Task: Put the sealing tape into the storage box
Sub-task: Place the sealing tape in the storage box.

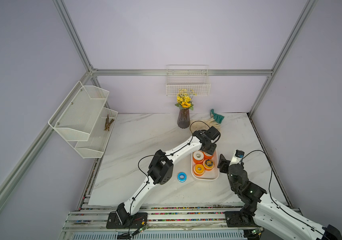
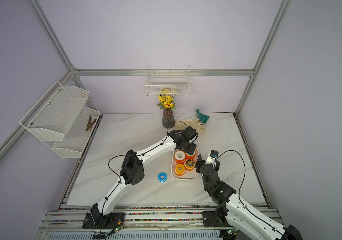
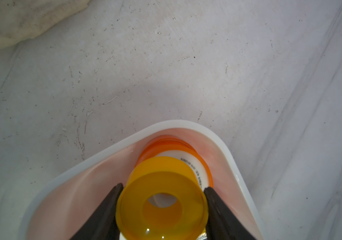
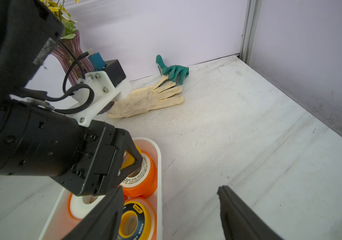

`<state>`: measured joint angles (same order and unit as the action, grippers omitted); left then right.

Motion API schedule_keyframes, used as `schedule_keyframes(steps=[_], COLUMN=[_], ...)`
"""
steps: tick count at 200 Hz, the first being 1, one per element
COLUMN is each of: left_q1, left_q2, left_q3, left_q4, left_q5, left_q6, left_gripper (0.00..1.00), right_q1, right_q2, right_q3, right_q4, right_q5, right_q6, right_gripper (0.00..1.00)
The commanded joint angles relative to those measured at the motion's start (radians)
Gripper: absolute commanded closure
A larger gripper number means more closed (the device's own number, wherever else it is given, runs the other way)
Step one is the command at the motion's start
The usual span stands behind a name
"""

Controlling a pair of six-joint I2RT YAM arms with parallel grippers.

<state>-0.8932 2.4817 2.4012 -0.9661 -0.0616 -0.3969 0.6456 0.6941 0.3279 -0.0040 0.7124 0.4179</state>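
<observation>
The bench [image 1: 141,135] is a white slab with grey marble veining, scuffed and speckled in the wrist views, with dark grime along its right edge. In both top views a white box [image 1: 205,179] with rounded corners sits just off centre toward 4 o'clock, its long side running 12 to 6. A blue spool [image 1: 182,176] lies flat on the bare surface at 8 o'clock from the box, near but apart. At 12 o'clock, by the back wall, a dark ribbed vase [image 1: 183,121] stands upright. A cream glove [image 4: 145,99] lies flat at the vase's 3 o'clock, just beside it. A green glove [image 1: 218,117] lies at the cream one's 1 o'clock, touching its fingers.
</observation>
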Motion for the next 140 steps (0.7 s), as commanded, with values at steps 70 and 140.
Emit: schedule_keyframes(steps=[70, 140], left_q1=[-0.003, -0.009], left_q2=[-0.01, -0.086], left_q3=[0.015, -0.004], left_q4=[0.029, 0.029], left_q5=[0.037, -0.004], left_q6=[0.025, 0.03], left_gripper=[0.32, 0.29], right_q1=[-0.004, -0.005], right_q2=[0.003, -0.001], right_q3=[0.003, 0.002], right_q4=[0.011, 0.01], right_q5=[-0.013, -0.014], right_q6=[-0.008, -0.01], right_gripper=[0.23, 0.23])
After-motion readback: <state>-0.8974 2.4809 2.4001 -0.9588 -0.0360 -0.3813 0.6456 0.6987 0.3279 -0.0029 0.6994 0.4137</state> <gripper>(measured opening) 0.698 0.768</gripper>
